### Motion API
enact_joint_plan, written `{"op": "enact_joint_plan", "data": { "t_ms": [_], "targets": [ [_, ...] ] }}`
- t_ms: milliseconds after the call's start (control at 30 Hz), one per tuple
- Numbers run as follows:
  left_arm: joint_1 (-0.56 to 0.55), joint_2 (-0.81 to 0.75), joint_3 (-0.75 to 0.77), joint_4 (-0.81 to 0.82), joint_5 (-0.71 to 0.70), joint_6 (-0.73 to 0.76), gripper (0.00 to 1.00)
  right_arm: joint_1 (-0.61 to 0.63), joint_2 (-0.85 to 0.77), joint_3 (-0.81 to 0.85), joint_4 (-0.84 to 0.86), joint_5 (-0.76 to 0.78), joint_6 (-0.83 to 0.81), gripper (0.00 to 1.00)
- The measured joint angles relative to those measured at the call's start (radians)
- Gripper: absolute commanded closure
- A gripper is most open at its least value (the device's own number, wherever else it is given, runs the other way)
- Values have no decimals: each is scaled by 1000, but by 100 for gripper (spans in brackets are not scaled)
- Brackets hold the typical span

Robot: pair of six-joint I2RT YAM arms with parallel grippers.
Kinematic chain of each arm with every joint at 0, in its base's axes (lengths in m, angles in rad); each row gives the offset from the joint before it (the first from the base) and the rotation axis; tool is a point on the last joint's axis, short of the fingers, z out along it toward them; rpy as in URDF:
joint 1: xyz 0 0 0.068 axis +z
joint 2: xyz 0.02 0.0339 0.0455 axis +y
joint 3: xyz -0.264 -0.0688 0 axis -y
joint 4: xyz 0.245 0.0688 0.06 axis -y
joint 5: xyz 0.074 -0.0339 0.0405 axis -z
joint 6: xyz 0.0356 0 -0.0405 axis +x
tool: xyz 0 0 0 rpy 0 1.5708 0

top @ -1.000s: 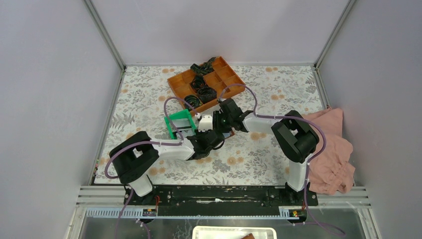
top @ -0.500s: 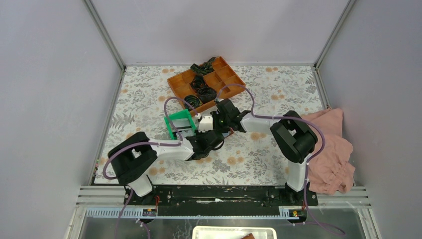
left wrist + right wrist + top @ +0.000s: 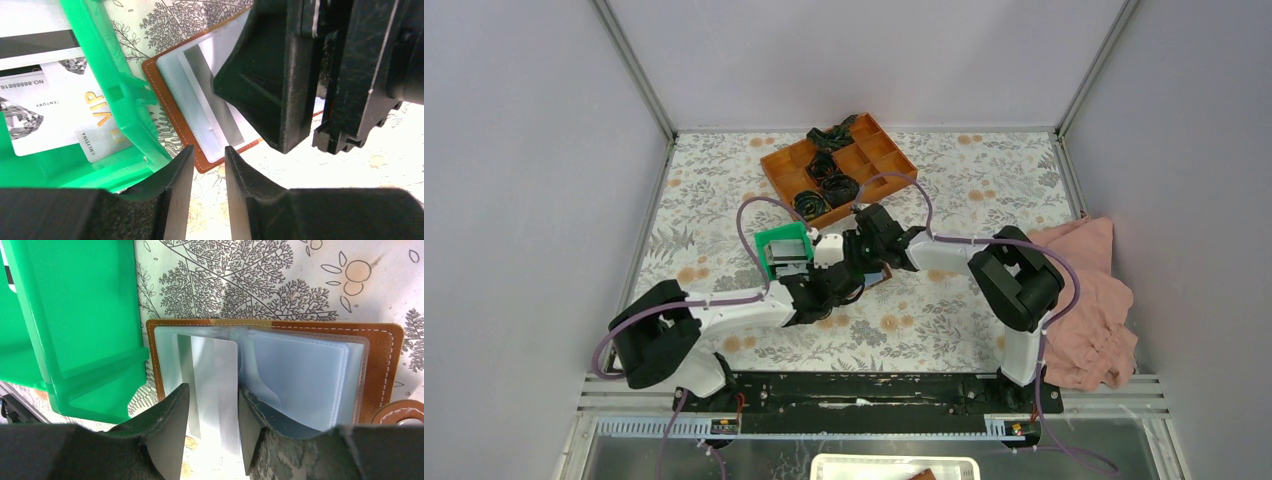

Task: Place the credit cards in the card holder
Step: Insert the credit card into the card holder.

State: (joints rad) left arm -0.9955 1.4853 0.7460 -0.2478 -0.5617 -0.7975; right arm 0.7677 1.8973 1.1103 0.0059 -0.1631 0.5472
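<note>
The brown card holder [image 3: 380, 340] lies open on the floral mat, its clear sleeves facing up and its snap tab [image 3: 400, 412] at the right. A silver credit card [image 3: 215, 370] lies flat, partly inside the left sleeve. My right gripper [image 3: 212, 400] is low over it, jaws slightly apart, one finger on each side of the card. In the left wrist view the same card [image 3: 210, 85] and holder [image 3: 167, 107] sit under the right gripper's black fingers [image 3: 270, 85]. My left gripper [image 3: 206, 160] hovers beside the holder's corner, narrowly open and holding nothing. More cards [image 3: 50, 110] lie in the green tray.
The green plastic tray [image 3: 782, 245] stands right against the holder's left side. An orange compartment tray [image 3: 839, 165] with black coiled items sits at the back. A pink cloth [image 3: 1089, 300] hangs over the right edge. Both arms crowd the middle of the mat.
The left arm has swung out to the left and stretched; its gripper stays by the holder. The right gripper has edged slightly left over the holder.
</note>
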Motion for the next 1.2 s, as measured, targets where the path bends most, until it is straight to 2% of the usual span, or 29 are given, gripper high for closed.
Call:
{"op": "enact_joint_plan", "data": {
  "t_ms": [333,633,933,1200],
  "targets": [
    [-1,-18,-3,-48,1,-40,63,-23,-53,-95,69,9,28,55],
    [-6,55,-8,-51,9,-56,64,-161,-119,-210,146,-42,45,55],
    [-6,181,72,18,-26,-11,66,-173,-136,-226,145,-51,26,51],
    [-6,264,138,84,-50,34,68,-173,-191,-235,63,-35,-16,50]
  ]
}}
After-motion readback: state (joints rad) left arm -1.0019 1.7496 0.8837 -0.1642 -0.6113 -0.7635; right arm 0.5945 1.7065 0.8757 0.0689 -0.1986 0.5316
